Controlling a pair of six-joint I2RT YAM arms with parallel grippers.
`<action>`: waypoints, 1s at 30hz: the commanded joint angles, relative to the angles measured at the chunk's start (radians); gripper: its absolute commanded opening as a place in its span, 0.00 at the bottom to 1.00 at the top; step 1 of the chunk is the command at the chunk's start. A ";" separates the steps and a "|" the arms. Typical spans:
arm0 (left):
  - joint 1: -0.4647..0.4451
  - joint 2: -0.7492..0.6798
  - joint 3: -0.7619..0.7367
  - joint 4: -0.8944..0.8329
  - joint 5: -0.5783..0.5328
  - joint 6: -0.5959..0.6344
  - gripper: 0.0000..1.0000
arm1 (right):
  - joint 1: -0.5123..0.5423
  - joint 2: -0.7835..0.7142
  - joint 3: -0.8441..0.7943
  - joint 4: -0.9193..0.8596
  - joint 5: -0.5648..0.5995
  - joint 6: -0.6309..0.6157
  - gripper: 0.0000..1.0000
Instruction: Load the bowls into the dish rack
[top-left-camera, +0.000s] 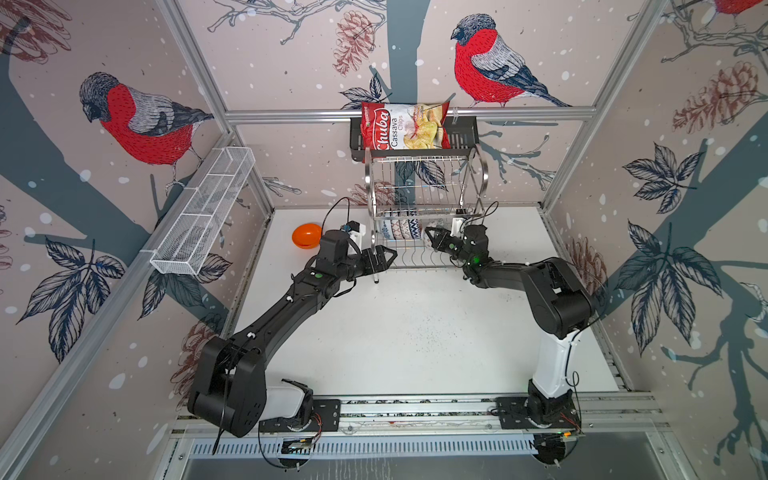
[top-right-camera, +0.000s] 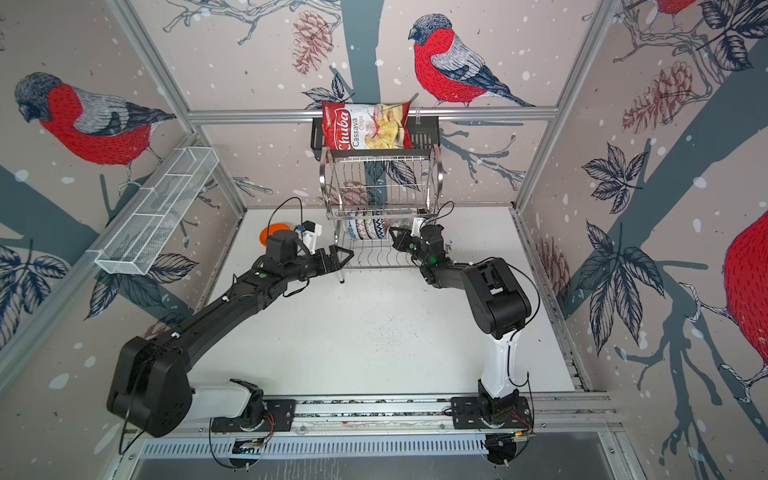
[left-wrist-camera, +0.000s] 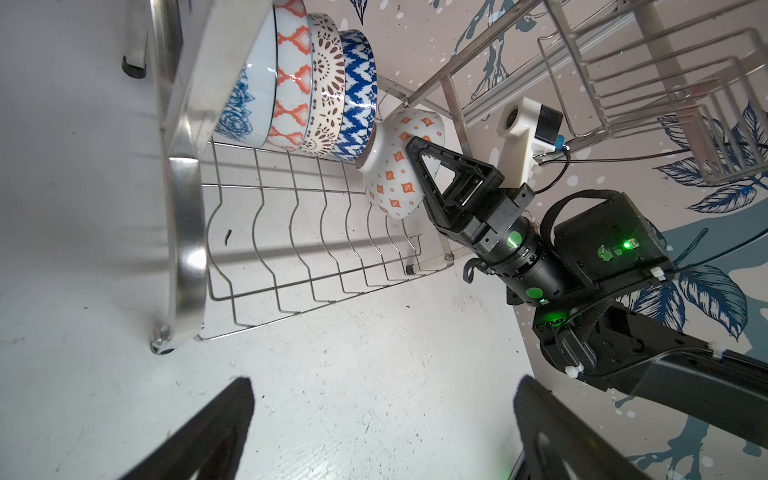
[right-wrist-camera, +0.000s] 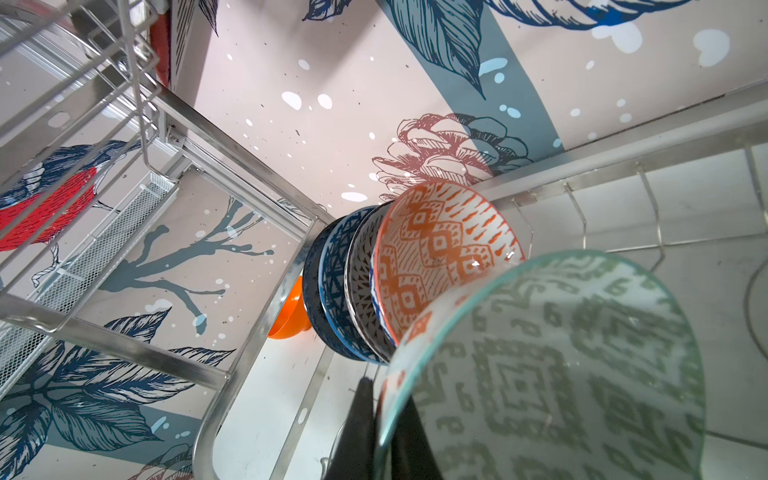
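Observation:
The steel-wire dish rack (top-left-camera: 424, 195) (top-right-camera: 380, 191) stands at the back of the table. Several patterned bowls (left-wrist-camera: 307, 83) (right-wrist-camera: 353, 286) stand on edge side by side in its lower tier. My right gripper (top-left-camera: 432, 237) (top-right-camera: 395, 237) (right-wrist-camera: 384, 399) is shut on the rim of a bowl, grey-green patterned inside (right-wrist-camera: 561, 374) and white with orange diamonds outside (left-wrist-camera: 395, 166). That bowl hangs tilted just beside the row. A plain orange bowl (top-left-camera: 306, 236) (top-right-camera: 274, 232) lies on the table left of the rack. My left gripper (top-left-camera: 384, 259) (left-wrist-camera: 382, 390) is open and empty at the rack's front left corner.
A long white mesh basket (top-left-camera: 203, 212) hangs on the left wall. A black shelf with a chips bag (top-left-camera: 405, 126) sits above the rack. The rack's tubular end frame (left-wrist-camera: 187, 208) and its foot (top-left-camera: 376, 280) stand close to my left gripper.

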 joint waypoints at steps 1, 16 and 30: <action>0.003 0.001 0.004 0.038 0.007 0.008 0.98 | 0.002 0.011 -0.004 0.146 -0.004 -0.002 0.08; 0.006 0.001 0.003 0.040 0.010 0.006 0.98 | -0.004 0.054 0.031 0.213 -0.047 -0.023 0.09; 0.007 0.002 0.001 0.041 0.010 0.005 0.98 | -0.026 0.093 0.104 0.167 -0.065 -0.029 0.11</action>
